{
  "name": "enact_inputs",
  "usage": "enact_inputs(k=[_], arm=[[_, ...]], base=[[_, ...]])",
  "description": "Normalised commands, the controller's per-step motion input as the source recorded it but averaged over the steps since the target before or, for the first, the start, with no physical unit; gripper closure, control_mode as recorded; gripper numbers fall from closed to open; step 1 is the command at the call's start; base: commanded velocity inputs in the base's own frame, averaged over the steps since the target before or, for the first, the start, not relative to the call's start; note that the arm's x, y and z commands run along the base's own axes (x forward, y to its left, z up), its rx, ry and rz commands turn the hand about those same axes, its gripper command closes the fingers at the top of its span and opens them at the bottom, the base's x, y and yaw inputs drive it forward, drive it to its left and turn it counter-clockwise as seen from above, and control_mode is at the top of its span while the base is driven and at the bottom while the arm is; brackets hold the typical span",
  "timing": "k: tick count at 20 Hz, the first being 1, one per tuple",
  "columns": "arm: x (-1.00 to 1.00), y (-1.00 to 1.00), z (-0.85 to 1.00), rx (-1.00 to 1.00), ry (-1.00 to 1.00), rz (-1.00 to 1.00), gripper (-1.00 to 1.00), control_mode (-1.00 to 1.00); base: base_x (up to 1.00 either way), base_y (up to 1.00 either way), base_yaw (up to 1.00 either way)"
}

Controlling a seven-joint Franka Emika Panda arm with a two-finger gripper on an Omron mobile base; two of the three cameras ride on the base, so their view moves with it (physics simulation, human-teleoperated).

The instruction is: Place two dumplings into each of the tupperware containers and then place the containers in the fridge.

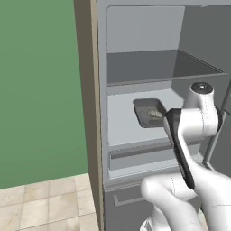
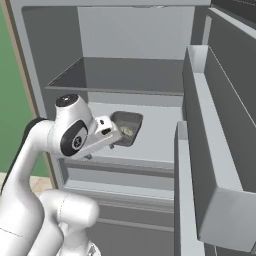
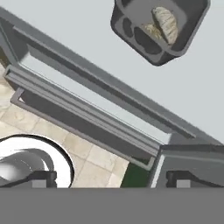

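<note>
Our gripper (image 3: 109, 180) has its jaws spread wide, holding and touching nothing, hanging just in front of the fridge (image 1: 135, 81) shelf edge. On that middle shelf, well inside, sits the dark grey tupperware container (image 3: 159, 28) with dumplings (image 3: 165, 24) in it. We judge it light, rigid, slick plastic; best pinched across a rim wall, kept level so the soft dumplings don't slide.
</note>
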Motion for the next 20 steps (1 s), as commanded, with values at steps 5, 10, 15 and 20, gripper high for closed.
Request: enact_inputs(k=[5, 10, 15, 20], arm=[[-0.83, 0.13, 0.11, 0.32, -0.11, -0.45, -1.00, -1.00], [-0.33, 0.43, 0.50, 0.06, -0.07, -0.16, -1.00, -1.00], [-0.22, 0.28, 0.61, 0.08, 0.00, -0.07, -1.00, -1.00], [-0.33, 0.14, 0.25, 0.11, -0.01, -0.14, -1.00, -1.00]], base=[[0.00, 0.00, 0.00], [0.00, 0.00, 0.00], [0.00, 0.00, 0.00], [0.00, 0.00, 0.00]])
